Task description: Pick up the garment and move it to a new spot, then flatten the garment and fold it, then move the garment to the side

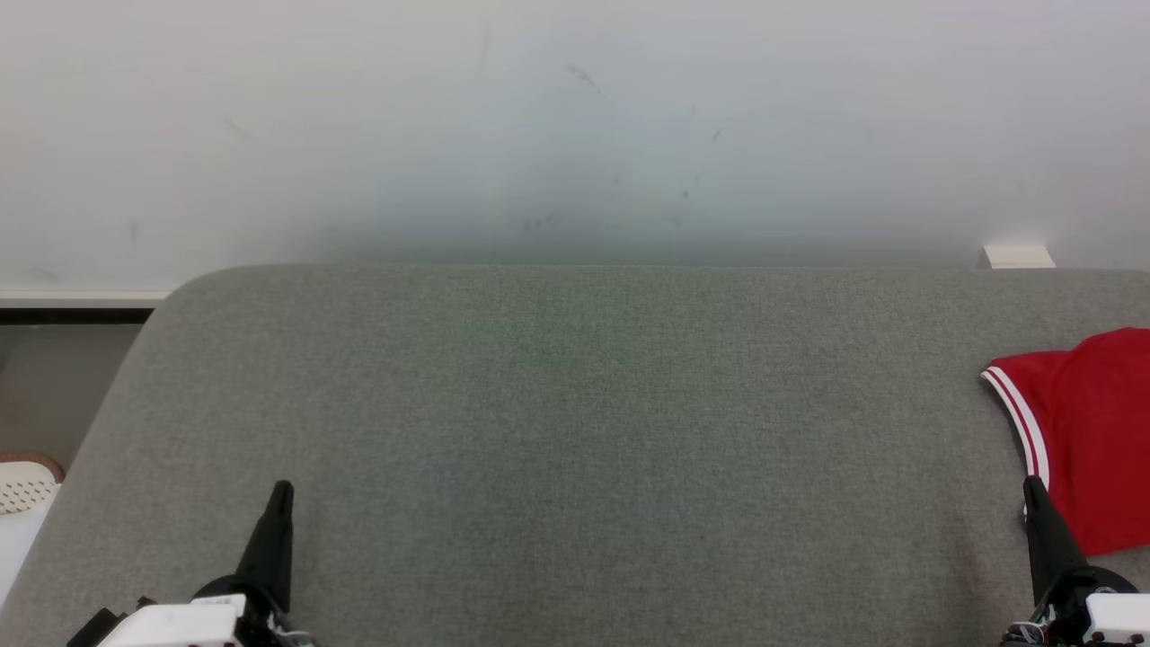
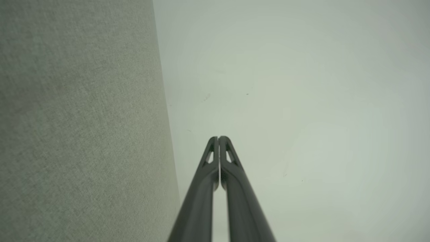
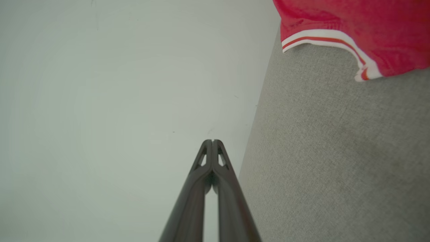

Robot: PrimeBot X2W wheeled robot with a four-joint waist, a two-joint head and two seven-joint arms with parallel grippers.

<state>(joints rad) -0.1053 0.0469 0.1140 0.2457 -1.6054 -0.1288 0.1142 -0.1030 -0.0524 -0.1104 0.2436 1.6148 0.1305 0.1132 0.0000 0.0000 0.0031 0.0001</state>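
A red garment with white-and-red striped trim lies at the right edge of the grey felt table, partly cut off by the head view's border. The right wrist view catches the garment at its upper right, trim facing the camera. My right gripper is shut and empty, its tip just left of the garment's lower part; whether it touches the cloth I cannot tell. Its fingertips press together. At the lower left my left gripper hovers over bare felt, shut and empty, with tips meeting.
A pale wall rises behind the table's far edge. A small white block sits at the far right edge. A white perforated basket stands off the table's left side, beyond its rounded corner.
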